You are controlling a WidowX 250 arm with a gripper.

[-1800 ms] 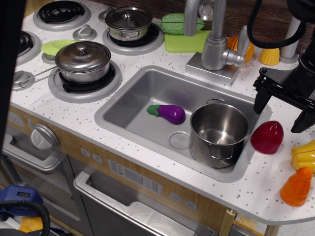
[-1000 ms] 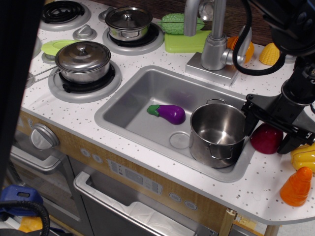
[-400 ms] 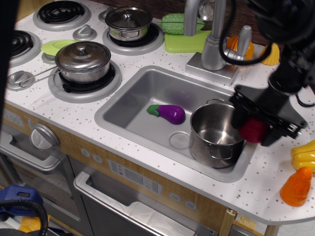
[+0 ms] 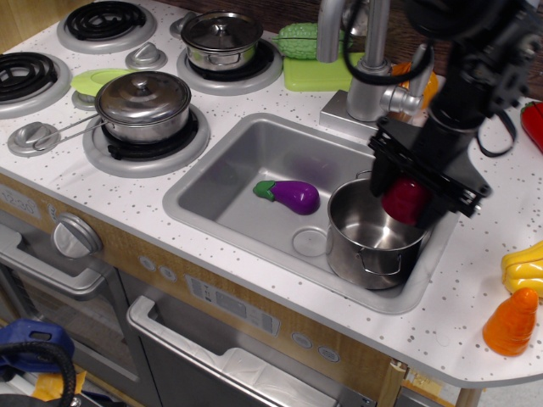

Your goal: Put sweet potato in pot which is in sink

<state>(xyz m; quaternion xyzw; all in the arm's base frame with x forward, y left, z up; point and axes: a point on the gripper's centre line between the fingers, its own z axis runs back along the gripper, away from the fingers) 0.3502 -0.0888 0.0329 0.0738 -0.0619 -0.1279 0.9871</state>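
My black gripper (image 4: 407, 197) is shut on the dark red sweet potato (image 4: 405, 200) and holds it just above the open steel pot (image 4: 373, 236). The pot stands upright in the right end of the grey sink (image 4: 254, 161). The sweet potato hangs over the pot's right half, near its rim. The arm comes down from the upper right and hides the pot's back edge.
A purple eggplant (image 4: 291, 195) lies in the sink left of the pot. The faucet (image 4: 369, 59) stands behind the sink. Lidded pots sit on the two right burners. Yellow (image 4: 522, 264) and orange (image 4: 512, 320) toy foods lie at the right counter edge.
My gripper came down over the sweet potato on the counter right of the sink, closed on it, lifted it and carried it left to above the pot.
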